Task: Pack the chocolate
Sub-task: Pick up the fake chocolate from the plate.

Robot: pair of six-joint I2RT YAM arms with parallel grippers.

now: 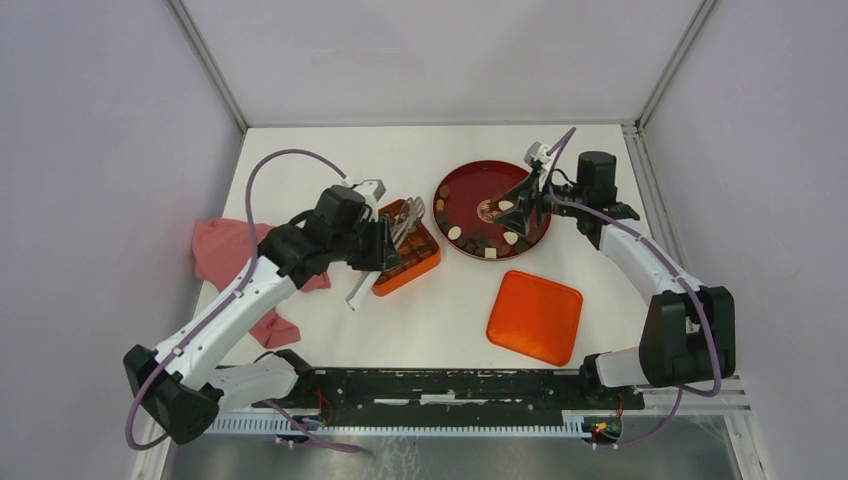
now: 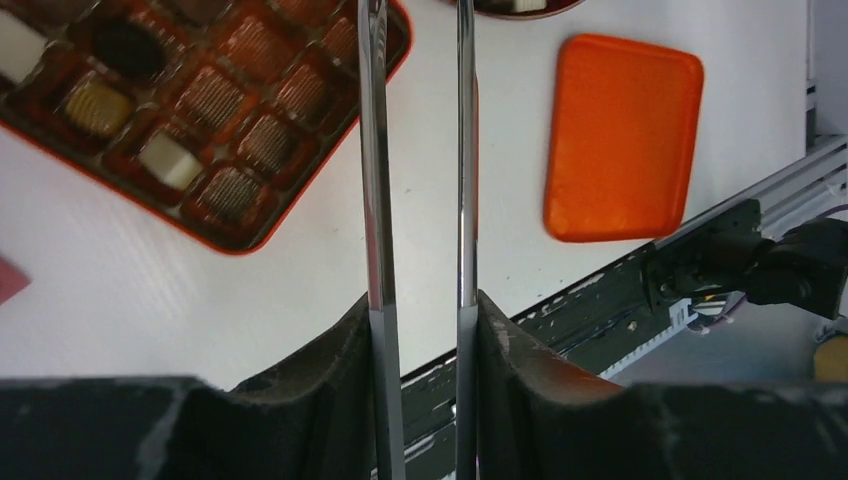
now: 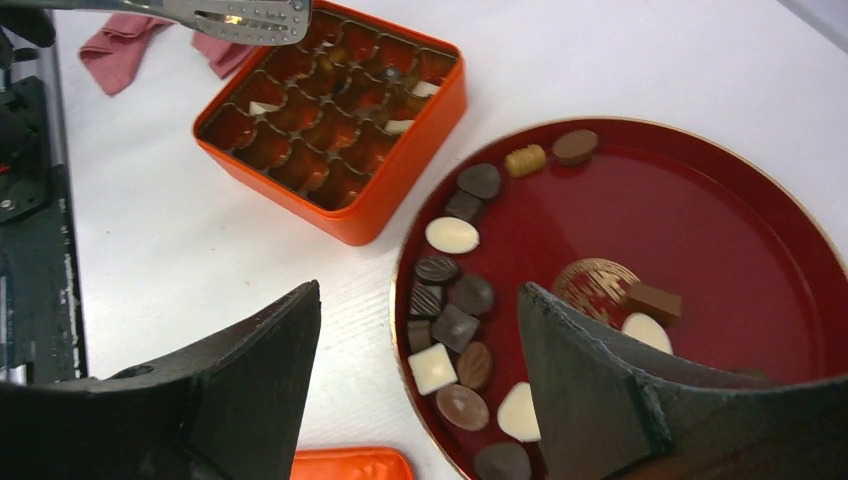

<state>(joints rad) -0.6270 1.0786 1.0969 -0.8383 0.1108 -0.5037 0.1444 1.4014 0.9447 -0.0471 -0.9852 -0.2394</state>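
Top view: tongs (image 1: pixel 408 218) are clamped in the left gripper (image 1: pixel 385 245), jaws narrowed on the handles, tips over the orange box (image 1: pixel 428 262), probably on the way to the plate for the next chocolate. Left wrist: few cells are filled; the lid (image 2: pixel 620 140) is laid aside on the tabletop (image 2: pixel 150 280). Right wrist: most chocolate (image 3: pixel 452 236) is seen on the red plate (image 3: pixel 720 200); the right gripper (image 3: pixel 418 300) is held above it, jaws wide and empty.

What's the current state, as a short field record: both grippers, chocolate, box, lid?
left gripper: shut on tongs, tips over the box
right gripper: open, empty, above the plate
chocolate: most along the plate's rim, few in the box
box: open, most compartments empty
lid: off, lying apart from the box
cloth: pink, left of the box
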